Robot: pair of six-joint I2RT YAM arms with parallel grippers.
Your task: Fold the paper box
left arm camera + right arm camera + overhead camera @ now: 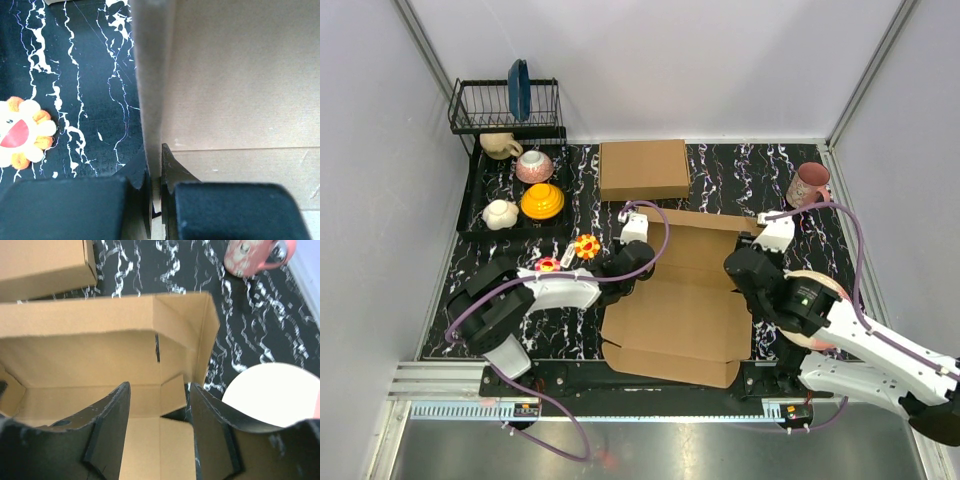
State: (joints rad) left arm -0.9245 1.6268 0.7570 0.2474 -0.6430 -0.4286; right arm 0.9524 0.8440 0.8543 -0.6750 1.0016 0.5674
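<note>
Half done, we judge: the box [680, 300] lies mid-table [730, 180] toward the near edge, back wall and right corner raised, front flaps flat. Our left jaws pinch its left wall; right jaws hang apart, empty.

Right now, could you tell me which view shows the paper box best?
Top external: nearly the whole paper box shows. Left wrist shows only one upright flap edge-on; right wrist, its far wall, right corner and some of the floor.
</note>
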